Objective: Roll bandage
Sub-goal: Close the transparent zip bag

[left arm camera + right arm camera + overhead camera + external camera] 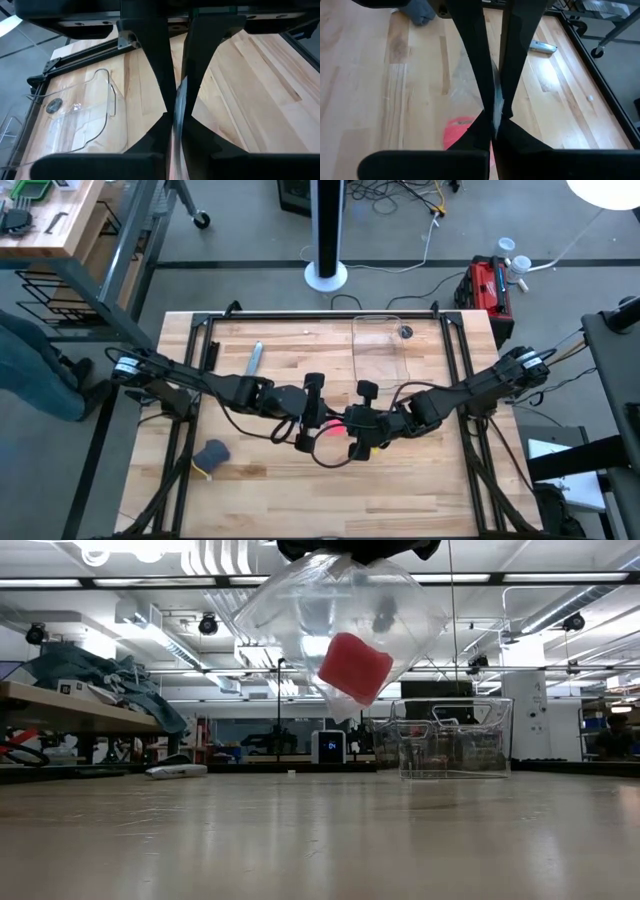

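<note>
I see the bandage (355, 667) as a compact pink roll inside a clear plastic bag (340, 610) that hangs above the tabletop (300, 480), not touching it. My left gripper (310, 427) and right gripper (357, 425) meet over the middle of the tabletop, each with its fingers pinched on the bag's film. A clear tray (378, 345) sits near the far edge, and a grey lump (212, 453) lies apart on the left.

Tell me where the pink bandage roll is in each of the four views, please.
High view: bandage at centre, between both grippers.
Low view: upper centre, inside the hanging clear bag.
Left wrist view: not visible.
Right wrist view: bottom centre, below the fingers.
Shared landmark: tabletop.
</note>
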{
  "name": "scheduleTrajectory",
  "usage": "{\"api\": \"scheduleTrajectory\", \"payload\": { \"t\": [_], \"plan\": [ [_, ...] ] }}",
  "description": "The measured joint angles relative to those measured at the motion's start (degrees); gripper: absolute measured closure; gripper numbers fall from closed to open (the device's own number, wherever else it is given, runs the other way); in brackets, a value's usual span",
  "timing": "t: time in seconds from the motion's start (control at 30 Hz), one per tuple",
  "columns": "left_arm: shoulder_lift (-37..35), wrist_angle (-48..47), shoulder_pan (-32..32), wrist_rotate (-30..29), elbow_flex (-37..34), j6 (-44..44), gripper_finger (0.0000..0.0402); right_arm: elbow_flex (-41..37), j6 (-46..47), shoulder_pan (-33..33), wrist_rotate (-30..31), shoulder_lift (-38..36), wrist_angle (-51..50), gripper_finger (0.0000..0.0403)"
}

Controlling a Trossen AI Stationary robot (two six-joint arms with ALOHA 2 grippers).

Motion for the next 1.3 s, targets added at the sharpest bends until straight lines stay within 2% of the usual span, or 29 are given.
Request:
{"api": "scheduleTrajectory", "payload": {
  "t": [0.13, 0.27, 0.57, 0.97, 1.1, 1.3],
  "plan": [
    [0.0, -0.2, 0.0, 0.0, 0.0, 0.0, 0.0367, 0.0, 0.0, -0.1, -0.1, 0.0, 0.0, 0.0403],
    [0.0, -1.0, 0.0, 0.0, 0.0, 1.0, 0.0395, 0.0, 0.0, -0.2, -0.1, 0.0, 0.0, 0.0403],
    [0.0, -2.2, -0.1, 0.0, 0.0, -0.1, 0.04, -0.3, 0.0, -0.2, -0.1, 0.1, 0.2, 0.0403],
    [0.0, -2.9, -0.1, 0.0, -0.1, 0.3, 0.0375, -0.3, 0.3, -0.2, -0.5, 0.1, 0.1, 0.0403],
    [0.0, -3.0, -0.4, 0.0, -0.1, 2.5, 0.0396, -0.3, 0.3, -0.2, -2.8, 0.1, 0.3, 0.0403],
    [0.0, -3.2, -0.4, -0.1, -0.1, 0.9, 0.0393, -0.3, 0.3, -0.3, -3.1, 0.1, 0.3, 0.0403]
  ]
}}
